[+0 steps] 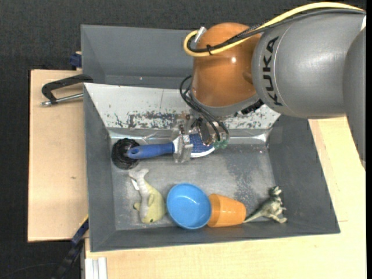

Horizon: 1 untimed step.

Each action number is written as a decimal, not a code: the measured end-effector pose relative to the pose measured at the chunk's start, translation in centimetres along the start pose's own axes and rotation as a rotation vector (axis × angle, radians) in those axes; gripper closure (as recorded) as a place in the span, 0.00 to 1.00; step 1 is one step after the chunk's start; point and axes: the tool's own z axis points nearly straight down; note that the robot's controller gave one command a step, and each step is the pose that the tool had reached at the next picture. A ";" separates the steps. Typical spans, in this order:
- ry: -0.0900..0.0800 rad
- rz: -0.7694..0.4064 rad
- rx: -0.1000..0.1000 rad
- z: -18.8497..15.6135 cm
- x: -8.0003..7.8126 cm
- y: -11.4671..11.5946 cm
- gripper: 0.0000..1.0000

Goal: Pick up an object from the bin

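Observation:
My gripper (187,146) is low over the back middle of the bin, right at the right end of a blue-handled tool (152,150). The tool lies flat along the back wall, with its handle to the left, the end over a round black thing. Its right end, blue and white, is partly covered by the gripper. A yellow and white fish-shaped toy (147,203) lies in the front left, well apart from the gripper.
Along the front wall lie a blue bowl (188,206) and, touching it, an orange cup (228,211) on its side. A small green-grey dinosaur figure (271,207) lies right of them. The arm with its orange cover hangs over the back right of the bin.

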 end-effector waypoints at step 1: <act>0.005 -0.056 0.001 -3.4 2.1 -1.1 1.00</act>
